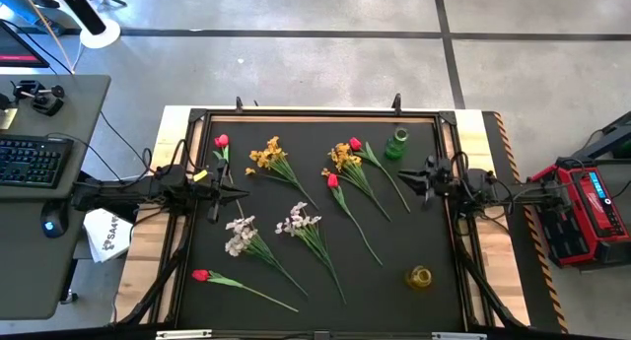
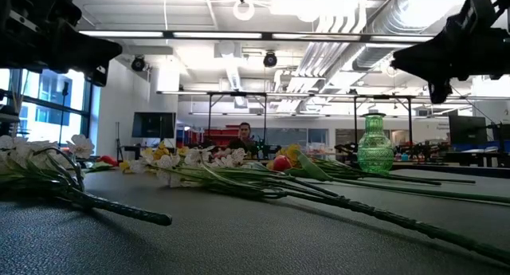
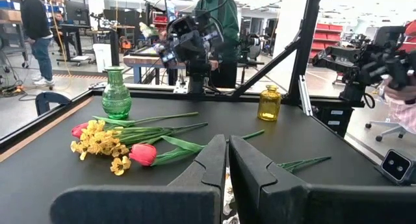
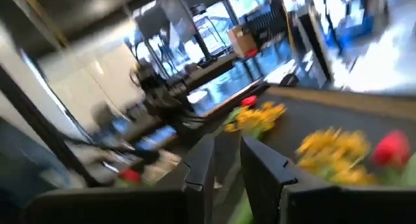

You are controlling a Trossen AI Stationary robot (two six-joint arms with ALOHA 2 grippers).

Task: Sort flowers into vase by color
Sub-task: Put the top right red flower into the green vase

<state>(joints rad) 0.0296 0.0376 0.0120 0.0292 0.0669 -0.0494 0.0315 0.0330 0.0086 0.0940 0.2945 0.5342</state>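
Observation:
Several green-stemmed flowers lie flat on the black table: red tulips (image 1: 221, 141) (image 1: 201, 275) (image 1: 332, 180), yellow clusters (image 1: 266, 155) (image 1: 343, 158) and white sprays (image 1: 240, 234) (image 1: 298, 220). A green vase (image 1: 396, 143) stands upright at the far right. A yellow vase (image 1: 419, 277) stands near the front right. My left gripper (image 1: 244, 192) hovers shut above the table's left side, pointing level toward the flowers (image 3: 107, 143). My right gripper (image 1: 402, 176) hovers at the right side, rolled to a slant, with a narrow empty gap between its fingers (image 4: 201, 162).
A raised black frame (image 1: 315, 115) rims the table. A desk with a keyboard (image 1: 30, 161) stands off the left edge and a red tool case (image 1: 587, 207) off the right. People (image 3: 214, 29) stand in the room behind. Bare mat (image 1: 394, 232) lies between the vases.

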